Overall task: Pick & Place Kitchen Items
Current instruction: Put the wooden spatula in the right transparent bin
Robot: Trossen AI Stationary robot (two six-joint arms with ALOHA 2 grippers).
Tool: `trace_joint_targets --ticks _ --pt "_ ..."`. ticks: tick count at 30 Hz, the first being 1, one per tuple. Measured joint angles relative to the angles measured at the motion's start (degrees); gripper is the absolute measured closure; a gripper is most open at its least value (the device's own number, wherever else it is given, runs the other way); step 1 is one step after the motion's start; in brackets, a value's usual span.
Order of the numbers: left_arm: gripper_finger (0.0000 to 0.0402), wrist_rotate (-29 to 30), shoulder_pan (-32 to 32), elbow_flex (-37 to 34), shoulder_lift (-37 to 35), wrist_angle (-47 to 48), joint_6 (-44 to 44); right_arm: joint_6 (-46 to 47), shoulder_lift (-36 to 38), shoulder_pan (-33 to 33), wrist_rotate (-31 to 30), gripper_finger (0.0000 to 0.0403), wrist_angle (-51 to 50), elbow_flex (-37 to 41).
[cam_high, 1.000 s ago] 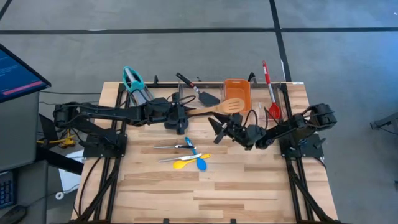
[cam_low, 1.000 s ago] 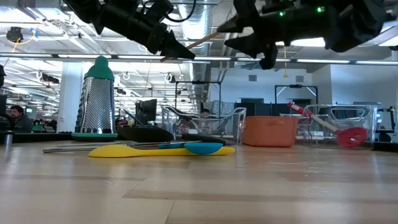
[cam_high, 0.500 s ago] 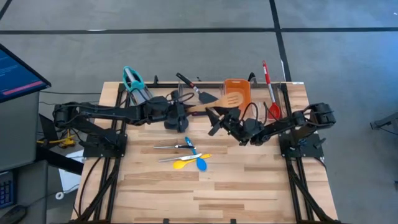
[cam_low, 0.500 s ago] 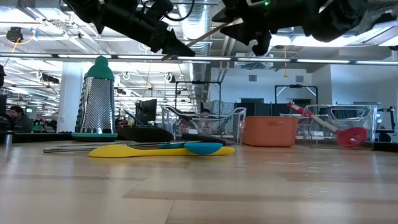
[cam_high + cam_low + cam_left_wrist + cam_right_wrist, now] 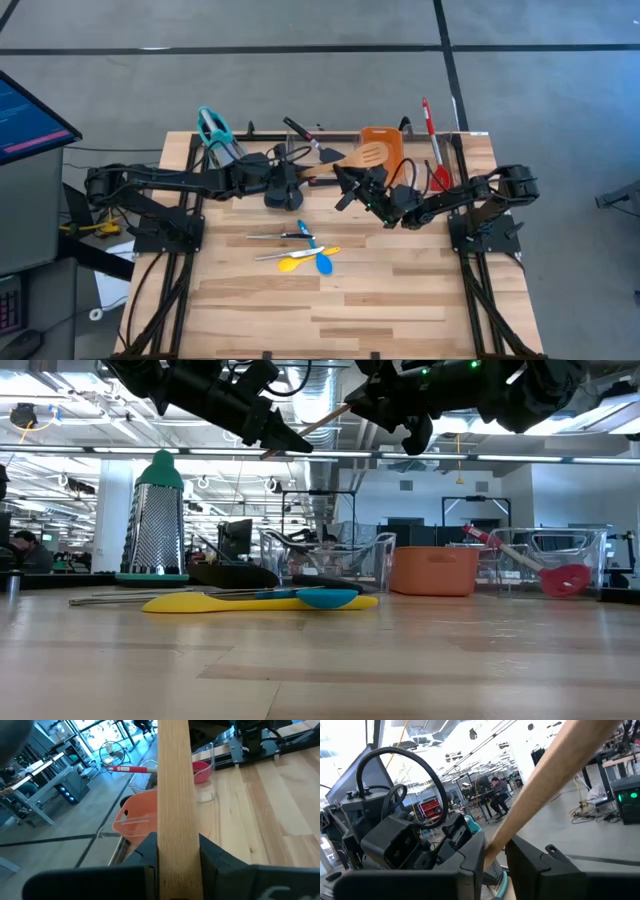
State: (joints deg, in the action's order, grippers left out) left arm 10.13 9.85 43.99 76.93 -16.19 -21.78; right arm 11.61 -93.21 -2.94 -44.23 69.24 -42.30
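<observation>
Wrist views alone show both grippers: left gripper (image 5: 175, 862) clamps, and right gripper (image 5: 495, 857) is closing around, the wooden slotted spoon's (image 5: 365, 157) handle above the table's far edge.

Wooden slotted spoon (image 5: 362, 159) aloft, tilted, above the table's far side.
</observation>
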Motion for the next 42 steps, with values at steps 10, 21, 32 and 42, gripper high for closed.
trace_joint_targets --ticks 10,21,32,42 --pt "0.0354 -1.09 0.15 -0.17 0.15 0.56 0.53 -0.94 0.20 0.11 -0.56 0.0208 0.93 -0.15" --pt "0.0354 -0.87 0.15 -0.17 0.13 0.48 0.62 -1.63 0.24 1.66 0.44 0.0188 7.33 -0.15" --pt "0.0354 0.03 0.26 -0.11 0.15 -0.26 0.08 -1.14 0.20 1.88 2.41 0.0358 8.28 -0.35" --pt "0.0329 -0.89 0.20 -0.16 0.17 0.61 0.83 -4.54 0.17 1.51 5.47 0.0382 7.69 -0.26"
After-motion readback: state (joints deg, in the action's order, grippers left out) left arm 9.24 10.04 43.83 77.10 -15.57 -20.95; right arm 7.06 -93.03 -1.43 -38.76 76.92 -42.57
